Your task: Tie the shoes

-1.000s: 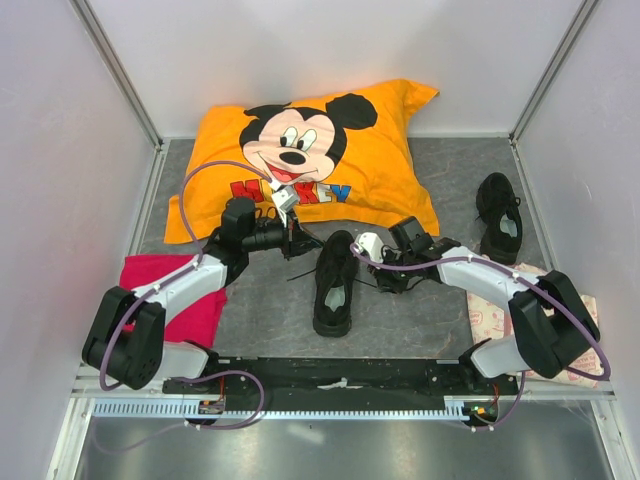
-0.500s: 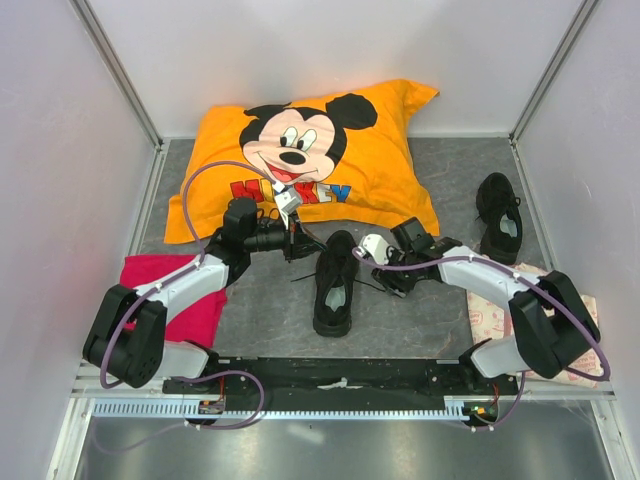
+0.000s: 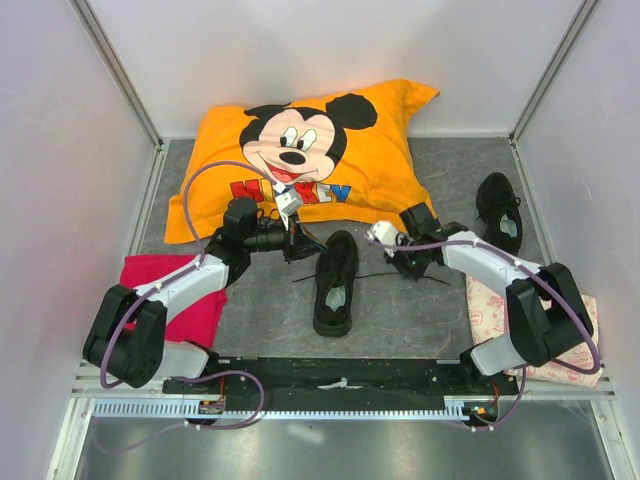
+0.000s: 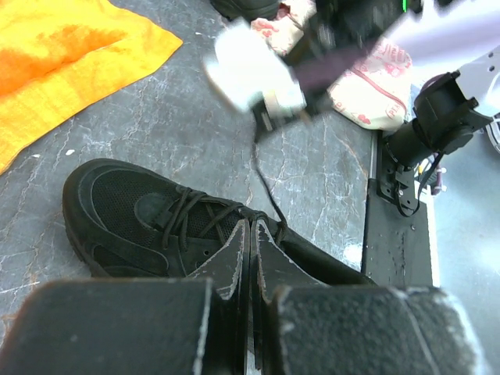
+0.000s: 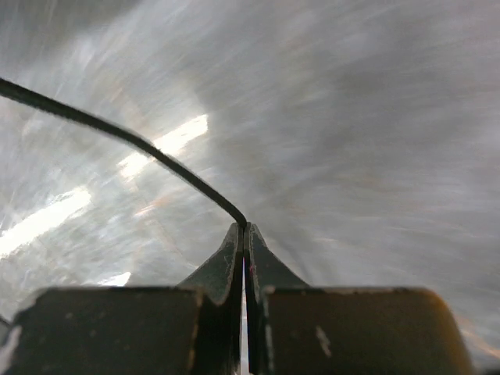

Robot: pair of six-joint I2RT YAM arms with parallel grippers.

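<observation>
Right pincer, clamped shut on a thin lace, sits just right of the middle shoe, which lies toe-far, heel-near between the two pincers, while left pincer is shut over its laces, hold unclear, and the other shoe waits far right.

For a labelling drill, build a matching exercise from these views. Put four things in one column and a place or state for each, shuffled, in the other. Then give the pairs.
1. pillow
2. pink cloth
3. right claw
4. second shoe

A. shut on a thin black lace
B. far right of the table, no claw on it
C. under the left arm
D. orange, at the table's far end

Pairs: 1-D, 2-C, 3-A, 4-B
</observation>
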